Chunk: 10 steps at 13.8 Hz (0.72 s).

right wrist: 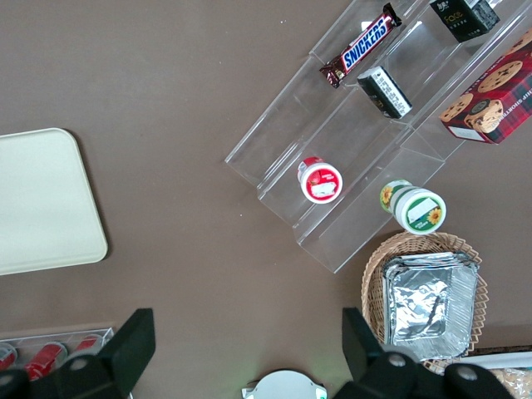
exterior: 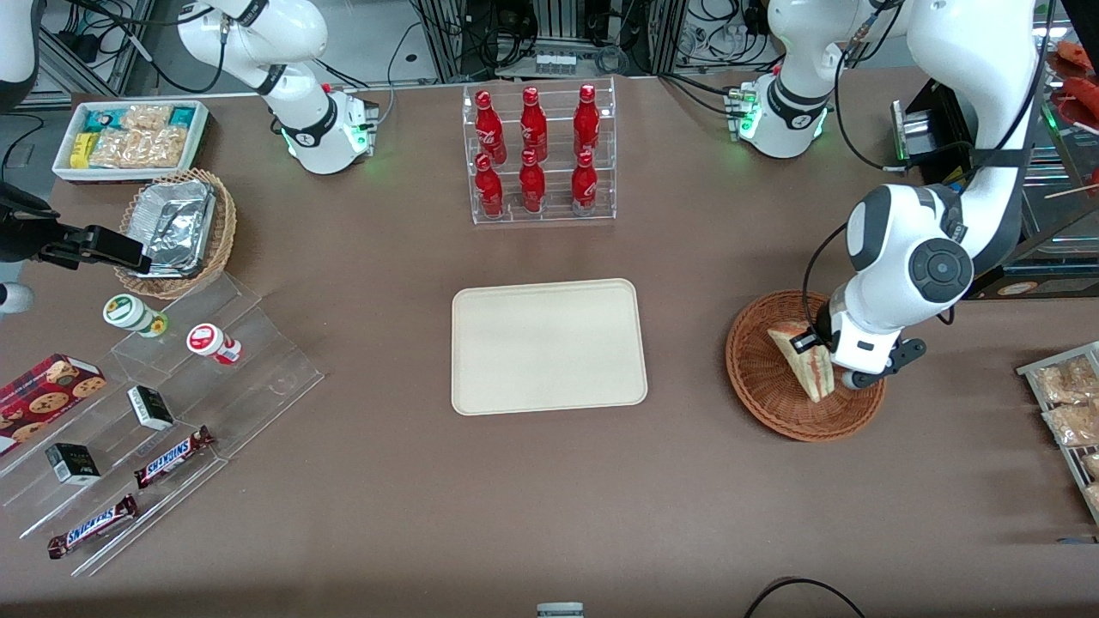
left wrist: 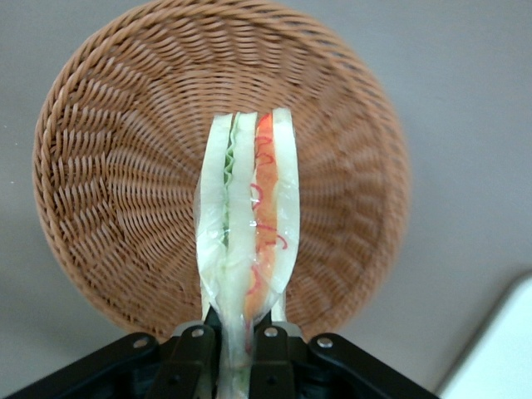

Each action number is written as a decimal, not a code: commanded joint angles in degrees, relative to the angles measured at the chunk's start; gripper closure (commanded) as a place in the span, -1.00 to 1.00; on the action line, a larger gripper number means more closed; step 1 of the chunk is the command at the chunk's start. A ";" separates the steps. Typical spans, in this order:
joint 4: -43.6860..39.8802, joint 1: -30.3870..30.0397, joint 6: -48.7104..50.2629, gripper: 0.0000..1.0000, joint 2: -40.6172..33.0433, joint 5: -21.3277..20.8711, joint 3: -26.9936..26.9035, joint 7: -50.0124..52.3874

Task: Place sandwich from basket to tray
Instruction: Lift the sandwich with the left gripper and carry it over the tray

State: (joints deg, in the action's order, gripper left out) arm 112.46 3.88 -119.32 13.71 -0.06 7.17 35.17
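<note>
The sandwich [exterior: 805, 362], a wrapped white-bread wedge with red, orange and green filling, stands on edge over the round reddish-brown wicker basket [exterior: 760, 382]. My left gripper [exterior: 817, 348] is shut on one end of it. In the left wrist view the sandwich [left wrist: 248, 208] sticks out from between the black fingers [left wrist: 193, 353] of the gripper [left wrist: 237, 349], with the basket [left wrist: 108, 166] beneath. I cannot tell whether the wedge touches the weave. The cream tray [exterior: 549, 345] lies bare mid-table, beside the basket toward the parked arm's end; its corner [left wrist: 499, 353] shows in the wrist view.
A clear rack of red bottles [exterior: 538, 154] stands farther from the front camera than the tray. Snack packets on a rack [exterior: 1065, 403] lie at the working arm's end. Acrylic steps with candy bars [exterior: 172, 455], a tan foil-tray basket [exterior: 176, 230] and a white bin [exterior: 129, 137] sit toward the parked arm's end.
</note>
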 commanded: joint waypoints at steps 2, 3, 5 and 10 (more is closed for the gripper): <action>-6.11 6.56 6.82 1.00 1.06 -0.73 -0.23 -1.25; -6.28 8.84 6.65 1.00 1.67 -0.65 -0.23 -1.60; -8.91 13.24 6.21 1.00 4.56 -0.38 -0.23 -0.90; -17.78 22.39 5.94 1.00 12.29 1.89 -0.14 1.46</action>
State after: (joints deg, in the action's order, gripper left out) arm 100.15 23.31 -113.99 22.08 0.55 7.71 35.07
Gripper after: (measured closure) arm 0.850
